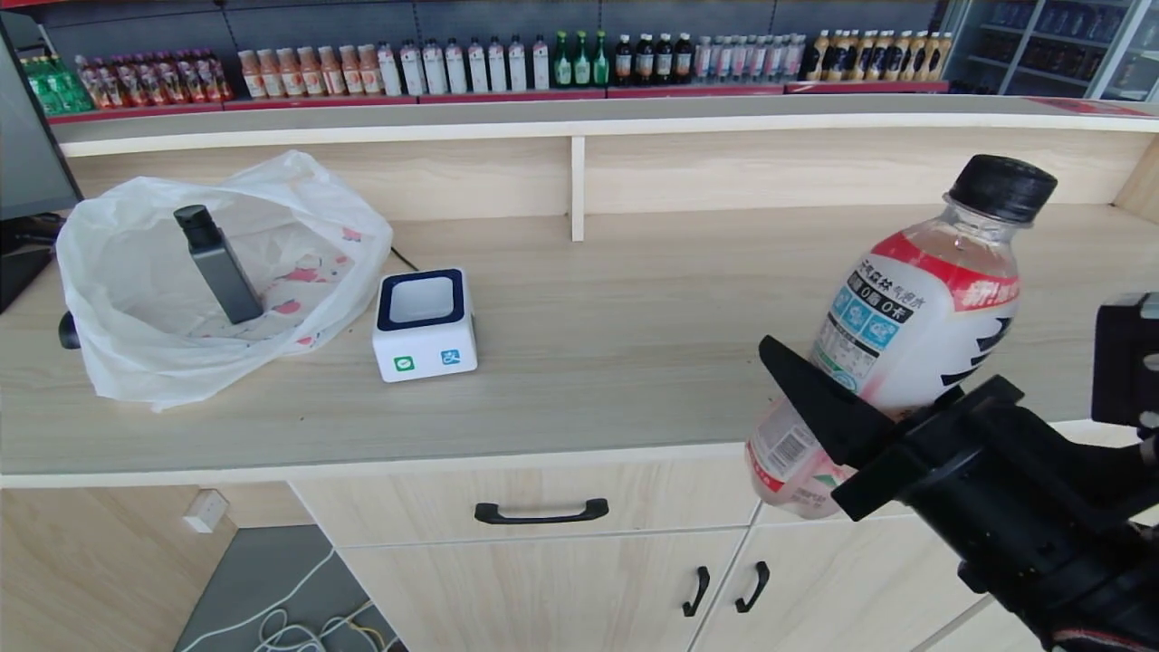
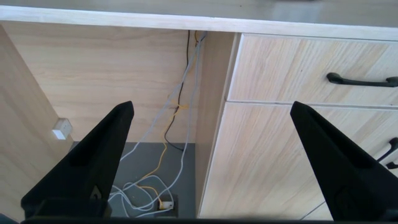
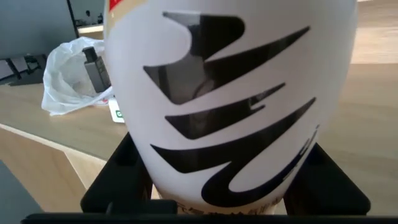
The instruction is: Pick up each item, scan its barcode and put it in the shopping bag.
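My right gripper [image 1: 892, 412] is shut on a drink bottle [image 1: 905, 335] with a black cap, held tilted in the air off the counter's front right edge; its barcode faces down and left. Close up, the bottle [image 3: 230, 106] sits between the right gripper's fingers [image 3: 115, 177]. A white scanner box [image 1: 424, 323] with a dark blue rim stands on the counter [image 1: 634, 344]. Left of it lies the open white shopping bag [image 1: 136, 272] with a grey bottle [image 1: 220, 264] standing inside. My left gripper [image 2: 208, 165] hangs open and empty below the counter, before the cabinet fronts.
A raised wooden ledge [image 1: 579, 127] runs along the back of the counter, with shelves of bottles [image 1: 507, 63] behind. A dark monitor [image 1: 27, 145] stands at the far left. Drawers with black handles [image 1: 541, 513] lie under the counter, and cables [image 2: 161, 162] hang in the open bay.
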You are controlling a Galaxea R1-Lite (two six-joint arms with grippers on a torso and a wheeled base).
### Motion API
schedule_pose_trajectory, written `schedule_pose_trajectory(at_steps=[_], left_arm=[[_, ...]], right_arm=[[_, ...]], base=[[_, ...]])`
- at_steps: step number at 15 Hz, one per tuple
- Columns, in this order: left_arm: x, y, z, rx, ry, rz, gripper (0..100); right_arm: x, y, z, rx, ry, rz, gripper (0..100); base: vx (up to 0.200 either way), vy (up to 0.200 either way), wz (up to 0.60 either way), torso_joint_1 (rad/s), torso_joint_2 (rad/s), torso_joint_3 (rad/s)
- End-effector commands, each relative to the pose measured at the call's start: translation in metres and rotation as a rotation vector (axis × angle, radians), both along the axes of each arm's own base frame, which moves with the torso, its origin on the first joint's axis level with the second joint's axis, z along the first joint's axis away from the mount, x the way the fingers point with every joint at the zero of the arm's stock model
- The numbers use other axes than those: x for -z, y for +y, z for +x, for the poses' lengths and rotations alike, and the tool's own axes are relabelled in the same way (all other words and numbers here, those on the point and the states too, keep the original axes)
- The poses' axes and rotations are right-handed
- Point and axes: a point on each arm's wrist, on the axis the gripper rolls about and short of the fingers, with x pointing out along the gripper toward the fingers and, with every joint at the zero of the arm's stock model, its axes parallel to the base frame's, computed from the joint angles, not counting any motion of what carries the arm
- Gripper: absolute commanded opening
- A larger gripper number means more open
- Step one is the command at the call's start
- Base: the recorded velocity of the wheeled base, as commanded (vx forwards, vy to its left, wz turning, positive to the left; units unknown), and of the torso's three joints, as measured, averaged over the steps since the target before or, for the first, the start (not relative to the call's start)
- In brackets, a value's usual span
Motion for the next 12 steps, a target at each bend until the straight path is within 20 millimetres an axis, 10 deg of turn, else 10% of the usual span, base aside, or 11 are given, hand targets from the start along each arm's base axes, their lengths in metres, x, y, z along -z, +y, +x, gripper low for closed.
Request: schedule_pose_trajectory(at_steps=[1, 12], left_arm=[[0.000, 0.000, 0.000, 0.001, 0.000, -0.002, 100], [0.000, 0.000, 0.000, -0.001, 0.000, -0.002, 100]], right_arm=[[-0.010, 0.003, 0.004, 0.018, -0.036, 0.016, 0], [-0.021, -0.003, 0.012, 0.054, -0.060, 0.070, 0]], base=[[0.000, 0.000, 0.00, 0.000, 0.00, 0.000], [-0.055, 0.000, 0.00, 0.003, 0.00, 0.001]])
